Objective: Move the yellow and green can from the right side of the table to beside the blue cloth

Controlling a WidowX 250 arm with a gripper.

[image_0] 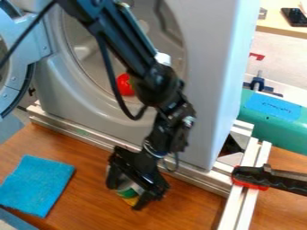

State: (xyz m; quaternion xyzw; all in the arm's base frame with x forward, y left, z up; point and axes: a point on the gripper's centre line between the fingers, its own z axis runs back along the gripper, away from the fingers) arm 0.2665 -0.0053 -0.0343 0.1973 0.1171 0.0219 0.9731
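Observation:
Low over the brown wooden surface, in front of the grey washer-like machine, hangs the black gripper (132, 184). At the gripper is a small can-like object (127, 193) with white, green and yellow parts, partly hidden behind it. A blue cloth (39, 185) lies flat to the left of the gripper. Inside the machine's round opening sits a red round object (124, 85), partly covered by the arm. A small white thing (162, 58) shows behind the arm, above the red one.
The machine (212, 81) stands behind the gripper, its round door (39, 45) swung out to the left. A metal rail (78, 131) runs along its base. At the right are a black and red clamp (258, 178), another rail, and a green case (278, 121) with a blue label.

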